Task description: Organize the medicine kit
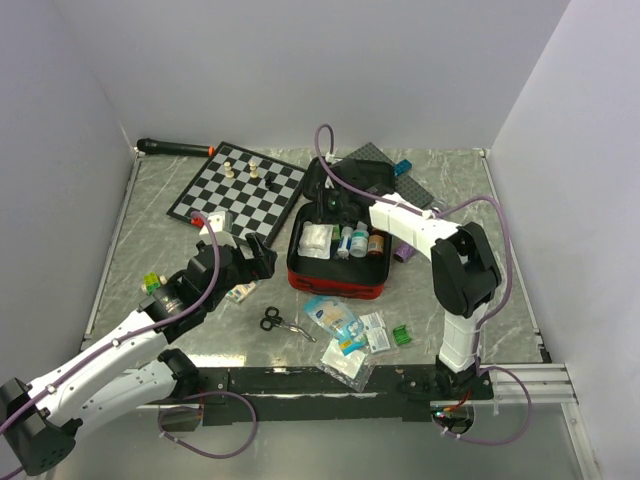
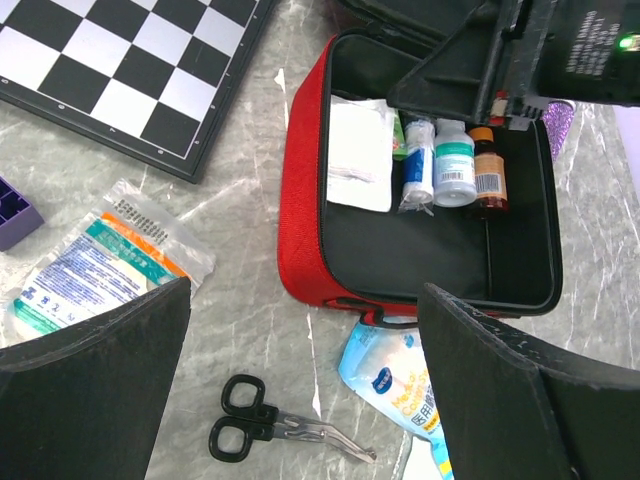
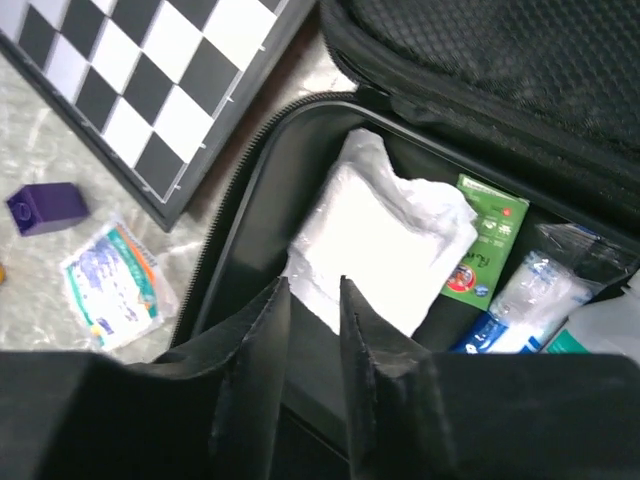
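The medicine kit lies open mid-table, red outside, black lining inside. Along its far side sit a white gauze packet, a green sachet, a wrapped roll, a white bottle and an amber bottle. My right gripper hangs over the kit's far-left corner. Its tips stand a narrow gap apart just above the gauze packet, with nothing between them. My left gripper is wide open left of the kit, above black-handled scissors.
A chessboard with a few pieces lies behind and to the left. Loose packets and a small green item lie in front of the kit. A printed pouch and a purple box lie left of it. Dark plates are behind.
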Robot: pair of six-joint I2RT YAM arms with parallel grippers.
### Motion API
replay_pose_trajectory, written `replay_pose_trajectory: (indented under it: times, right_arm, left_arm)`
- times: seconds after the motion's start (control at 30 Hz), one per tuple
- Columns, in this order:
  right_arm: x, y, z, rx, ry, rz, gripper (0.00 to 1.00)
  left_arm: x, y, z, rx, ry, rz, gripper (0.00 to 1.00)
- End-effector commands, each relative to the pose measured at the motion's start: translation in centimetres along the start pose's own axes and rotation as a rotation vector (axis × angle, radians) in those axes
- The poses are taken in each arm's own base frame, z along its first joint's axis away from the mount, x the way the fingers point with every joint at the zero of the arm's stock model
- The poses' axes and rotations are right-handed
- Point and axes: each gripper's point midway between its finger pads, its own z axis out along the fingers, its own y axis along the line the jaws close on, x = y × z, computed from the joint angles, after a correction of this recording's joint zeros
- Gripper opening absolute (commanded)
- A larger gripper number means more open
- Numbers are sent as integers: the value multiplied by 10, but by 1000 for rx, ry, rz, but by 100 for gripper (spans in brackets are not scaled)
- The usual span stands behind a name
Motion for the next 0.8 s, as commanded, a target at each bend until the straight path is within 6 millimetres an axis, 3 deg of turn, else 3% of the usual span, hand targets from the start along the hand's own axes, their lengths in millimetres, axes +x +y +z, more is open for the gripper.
replay_pose_trajectory:
  times: [0.0, 0.17, 0.5, 0.6, 0.77]
  right_arm:
    - [6, -10, 13, 55, 27, 0, 30]
    - [26, -21, 35, 82, 94, 5, 28]
    - [43, -31, 67, 102, 169, 14, 29]
    - [39, -27, 62, 83, 139, 17, 33]
    - [13, -8, 37, 22, 42, 6, 45]
  left_arm:
    - [-1, -5, 1, 22, -6, -18, 99]
    - [0, -3, 1, 14, -4, -15, 99]
    - [1, -1, 1, 8, -1, -13, 99]
    - [1, 0, 1, 1, 0, -12, 98]
    - [-2, -1, 1, 3, -12, -11, 99]
